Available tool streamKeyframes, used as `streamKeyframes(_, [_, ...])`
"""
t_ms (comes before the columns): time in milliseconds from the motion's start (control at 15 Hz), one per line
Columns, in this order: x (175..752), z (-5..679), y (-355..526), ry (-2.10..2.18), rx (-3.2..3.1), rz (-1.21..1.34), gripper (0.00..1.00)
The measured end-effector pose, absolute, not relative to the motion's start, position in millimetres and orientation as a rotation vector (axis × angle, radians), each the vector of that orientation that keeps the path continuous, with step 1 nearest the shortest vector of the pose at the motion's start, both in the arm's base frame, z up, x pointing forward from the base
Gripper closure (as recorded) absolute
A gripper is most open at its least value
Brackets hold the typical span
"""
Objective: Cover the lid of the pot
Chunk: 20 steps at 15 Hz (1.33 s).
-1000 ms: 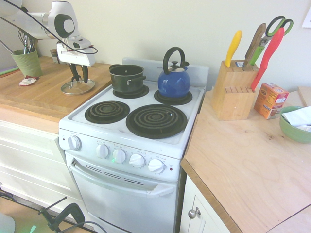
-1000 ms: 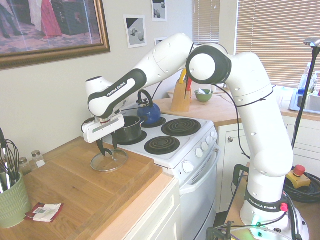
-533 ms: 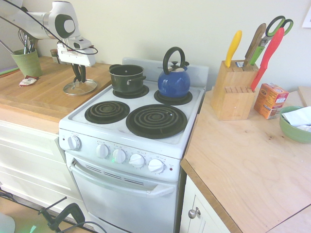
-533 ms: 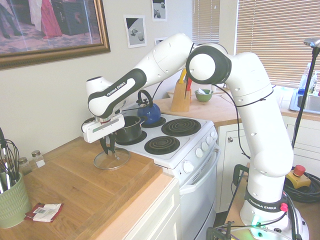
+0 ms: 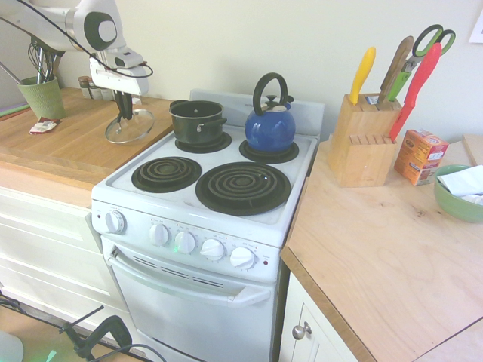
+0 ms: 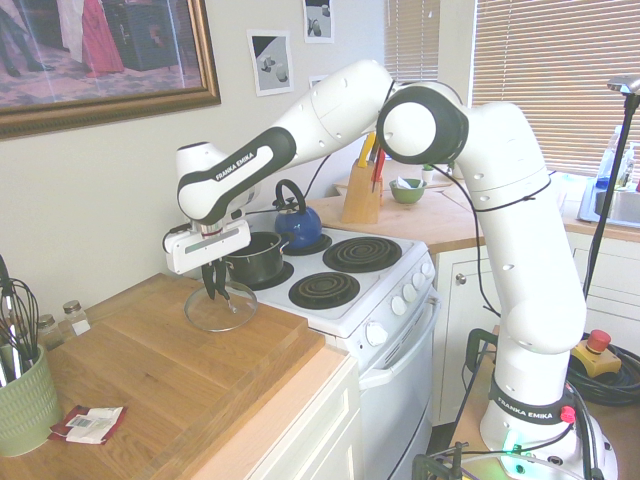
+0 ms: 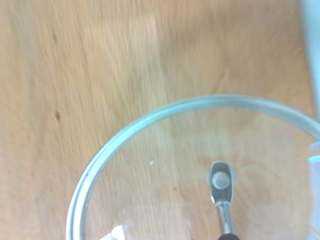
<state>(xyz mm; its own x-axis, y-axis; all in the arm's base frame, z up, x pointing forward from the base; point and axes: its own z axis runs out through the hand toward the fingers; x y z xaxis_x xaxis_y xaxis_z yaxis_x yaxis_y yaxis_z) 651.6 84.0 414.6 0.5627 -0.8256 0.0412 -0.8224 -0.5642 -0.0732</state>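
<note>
In the second exterior view the nearest thing is the wooden countertop point(image 6: 200, 370), and above its far part hangs the round clear glass lid with a silver metal rim point(image 6: 220, 308). It is clear of the wood and it tilts a little. The white arm's black two-finger gripper point(image 6: 215, 290) is clenched on the black arched handle at the lid's centre and points straight down. The wrist view shows the wood grain through the glass and the metal foot of the handle point(image 7: 220, 182).

I judge the lid to be stiff, rather light, but fragile: glass with a smooth metal edge will slip and may chip if it knocks on something hard. The handle is the right place to hold it, because it lies over the middle, so the lid hangs nearly level; the tilt suggests it can swing in the grip.

Further back, at about two o'clock from the lid in this view, the small dark grey-black cooking pot point(image 6: 257, 256) stands open on the white stove's point(image 6: 390, 290) rear burner. Just behind it stands the blue round kettle point(image 6: 297, 224).
</note>
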Motion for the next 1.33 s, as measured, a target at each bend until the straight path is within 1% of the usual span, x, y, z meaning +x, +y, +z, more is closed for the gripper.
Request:
streamKeyframes(333, [664, 481, 46, 1.521, -2.669, -0.177, 1.00])
streamKeyframes(533, [675, 531, -2, 1.619, -2.600, -0.213, 1.00])
streamKeyframes(667, [686, 546, -39, 1.693, -2.550, -0.229, 1.00])
streamKeyframes(933, [708, 531, -93, 1.801, -2.478, -0.204, 1.00])
streamKeyframes(1333, [720, 497, -105, 1.858, -2.463, -0.152, 1.00])
